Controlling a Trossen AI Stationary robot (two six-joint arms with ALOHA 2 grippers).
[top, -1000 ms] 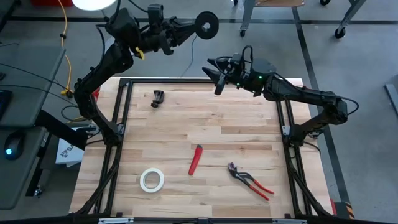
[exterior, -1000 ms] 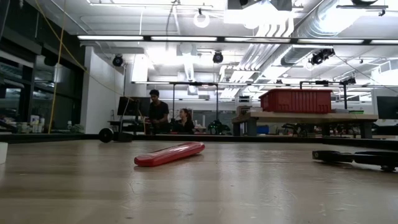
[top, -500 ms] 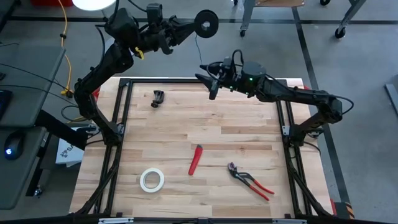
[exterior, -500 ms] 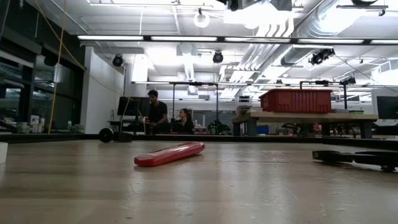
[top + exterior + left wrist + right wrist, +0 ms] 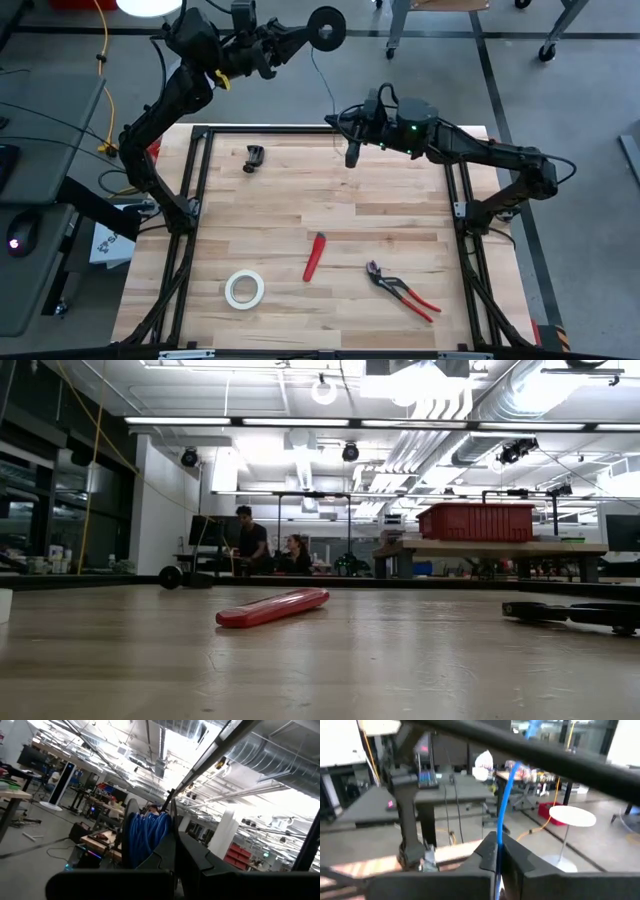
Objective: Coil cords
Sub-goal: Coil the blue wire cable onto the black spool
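Spool [image 5: 326,27], small, black and round, is being held up beyond the table's far edge by the left gripper [image 5: 305,32], whose fingers are clenched on it; in the left wrist view the wound blue wire [image 5: 145,837] is sitting just past those fingers [image 5: 172,850]. From the spool a thin blue strand is running down toward the right gripper [image 5: 351,150], which is hovering over the far edge of the table [image 5: 400,215], near the middle of that edge. Right fingers are pinched together on the wire: the right wrist view is showing the blue line [image 5: 506,805] rising straight out from between the closed fingertips [image 5: 487,851]. Lying on the wood, well apart from both grippers: a small black clip [image 5: 254,158] near the far left corner, a red-handled tool [image 5: 315,256] around the middle, a white tape roll [image 5: 244,289] toward the near left, and red-handled pliers [image 5: 402,290] toward the near right. Low view is catching the red tool [image 5: 272,607] lying flat, with two people [image 5: 270,545] far back in the room.
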